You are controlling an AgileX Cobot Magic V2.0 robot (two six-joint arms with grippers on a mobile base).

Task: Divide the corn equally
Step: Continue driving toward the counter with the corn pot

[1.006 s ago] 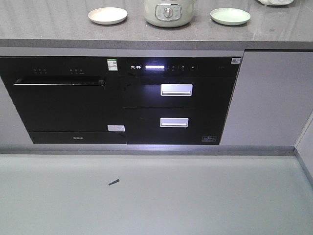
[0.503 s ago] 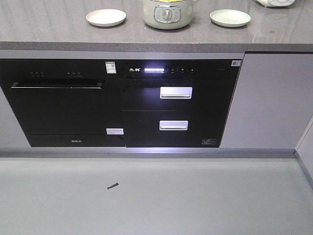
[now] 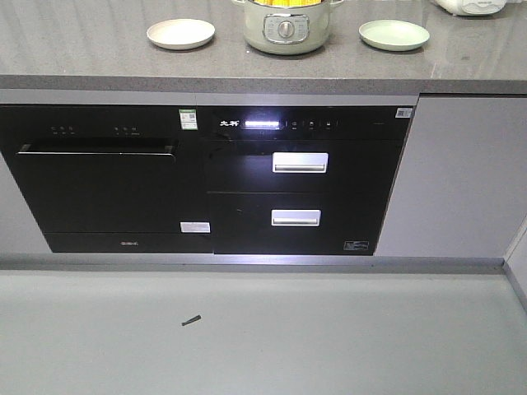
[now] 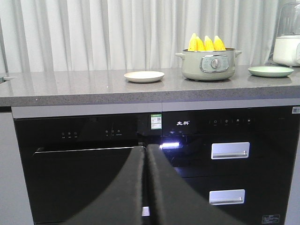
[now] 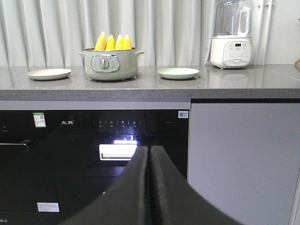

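Your left gripper [image 4: 145, 149] has its two black fingers [image 4: 123, 187] pressed flat together with nothing between them. Your right gripper [image 5: 149, 149] is the same: its fingers [image 5: 171, 187] are closed tight on each other and hold nothing. Both point level at the black appliance fronts [image 3: 206, 177] under the counter [image 3: 99, 62], and neither touches them.

In the left wrist view, the corn [image 4: 205, 43] sits at one o'clock from the fingertips. The cobs stand upright in a pale green pot [image 4: 208, 65] with a dial on its front. You can count four yellow tips above the rim. In the right wrist view, the same corn is at eleven o'clock.

In the front view only a strip of yellow shows, at the top edge at twelve o'clock. A cream plate [image 3: 180, 33] lies on the counter at nine o'clock from the pot. A green plate [image 3: 394, 34] lies at three o'clock from it. Each is near the pot but apart from it, and neither has anything on it.

Past the green plate in the right wrist view, a white blender [image 5: 233, 37] stands at one o'clock. Grey curtains [image 4: 93, 33] hang behind the counter. On the floor [image 3: 370, 337], a small dark scrap [image 3: 191, 320] lies at seven o'clock in the front view.
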